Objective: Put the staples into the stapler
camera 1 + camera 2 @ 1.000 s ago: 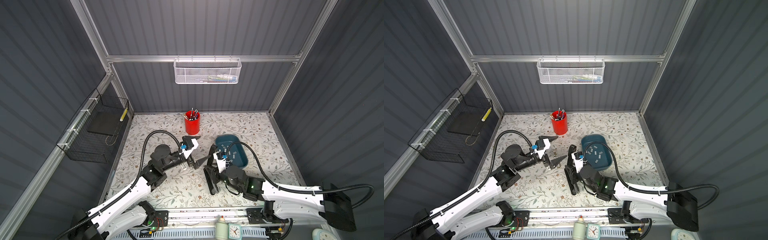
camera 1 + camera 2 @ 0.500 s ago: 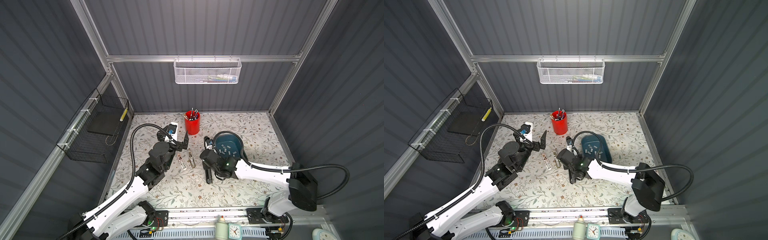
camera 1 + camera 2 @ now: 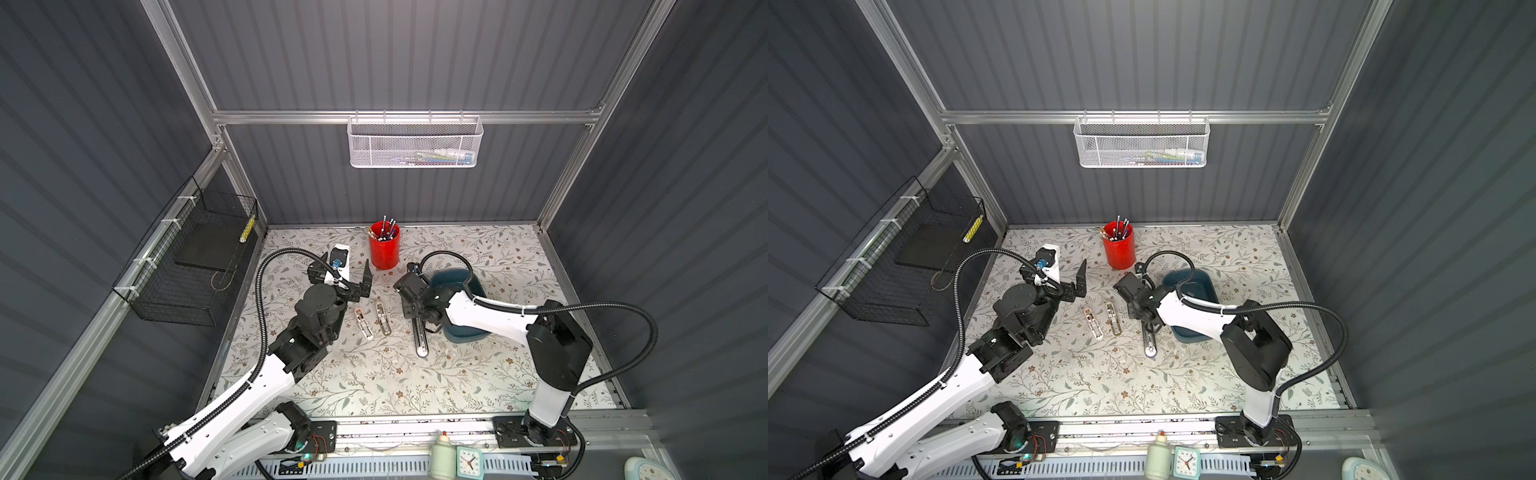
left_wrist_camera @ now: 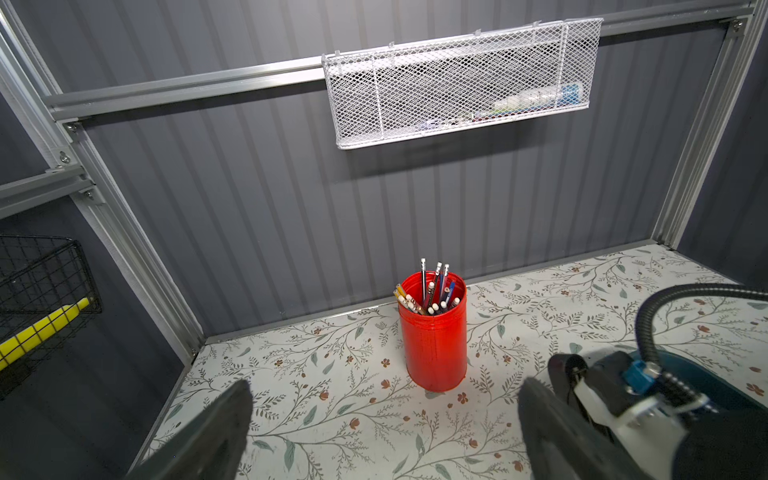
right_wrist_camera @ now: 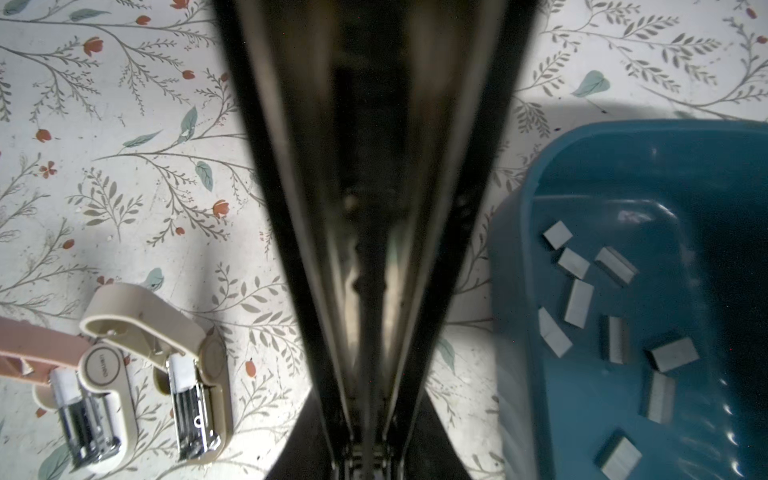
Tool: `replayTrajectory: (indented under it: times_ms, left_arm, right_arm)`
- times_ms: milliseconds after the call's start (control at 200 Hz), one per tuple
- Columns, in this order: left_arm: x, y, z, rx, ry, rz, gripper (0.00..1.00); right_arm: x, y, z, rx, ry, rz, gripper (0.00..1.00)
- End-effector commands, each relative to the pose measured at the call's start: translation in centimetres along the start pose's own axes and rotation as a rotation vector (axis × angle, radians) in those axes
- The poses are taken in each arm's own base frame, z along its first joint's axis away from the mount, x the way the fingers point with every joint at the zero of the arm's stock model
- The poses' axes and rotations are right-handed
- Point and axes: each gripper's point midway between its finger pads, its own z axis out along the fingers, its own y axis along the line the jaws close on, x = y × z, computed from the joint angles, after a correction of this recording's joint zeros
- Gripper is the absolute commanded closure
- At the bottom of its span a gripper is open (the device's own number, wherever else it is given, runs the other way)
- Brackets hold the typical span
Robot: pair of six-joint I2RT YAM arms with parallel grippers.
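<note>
Beside the right hand (image 3: 418, 318), on one flank, the staples (image 5: 577, 303) lay loose on the floor of the blue tub (image 5: 512, 316). There were about ten short grey strips, none of them lifted out. That hand stood narrow and looked clamped on one end of the black stapler (image 3: 420, 338), whose long body ran out from it low over the worktop (image 3: 374, 386). Whether the chrome tip rested there or hung just clear I could not tell. On the hand's other flank two small cream staplers (image 5: 108, 374) lay open, apart from it. The left hand (image 4: 384, 409) hung wide and empty, facing the red cup (image 4: 434, 349) and touching nothing.

The main trouble, as I judged it, was reach. The only free hand was the left one, and the right forearm lay across the tub in both top views, so a move toward the strips risked arm meeting arm. Had the right hand let go to fetch a strip itself, the stapler might have tipped or swung shut.

The strips were thin and lay flat, some close to the tub wall. Wide jaws could have scraped the floor, pinched two at once or snapped a strip. A strip carried skewed or legs-up would likely have jammed in the channel. The wrist view was too blurred to show whether that channel stood open. A careless sweep could also have knocked the cream staplers.
</note>
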Motion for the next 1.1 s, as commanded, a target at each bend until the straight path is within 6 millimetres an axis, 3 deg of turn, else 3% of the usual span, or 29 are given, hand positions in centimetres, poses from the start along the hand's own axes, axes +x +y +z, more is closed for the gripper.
replayTrajectory:
  times_ms: [0, 170, 395, 715, 855, 1041, 1096]
  left_arm:
    - [-1.4, 0.8, -0.3, -0.021, -0.024, -0.03, 0.0]
    - [-1.5, 0.8, -0.3, -0.019, -0.026, -0.029, 0.0]
    - [-1.3, 0.7, -0.1, -0.017, -0.022, -0.026, 0.0]
    - [-1.2, 0.7, 0.3, -0.031, -0.003, -0.026, 0.0]
    - [-1.3, 0.6, 0.3, -0.027, -0.004, -0.039, 0.0]
    - [-3.5, 0.3, -0.5, 0.04, 0.009, -0.104, 0.0]
    - [-4.3, 1.3, -0.4, -0.013, 0.027, -0.173, 0.0]
  right_arm:
    - [-0.5, 0.8, 0.9, -0.005, 0.032, -0.027, 1.0]
    - [-0.8, 1.2, 3.1, -0.001, 0.078, -0.032, 1.0]
    - [-0.7, 1.6, 4.2, 0.005, 0.1, -0.034, 1.0]
    - [-0.6, 2.2, 4.6, -0.022, 0.102, -0.024, 0.84]
    - [-0.7, 2.3, 4.6, -0.024, 0.101, -0.022, 0.7]
    - [-1.2, 2.0, 3.3, -0.036, 0.077, -0.006, 0.55]
    - [-1.4, 2.0, 2.9, -0.052, 0.07, 0.0, 0.5]
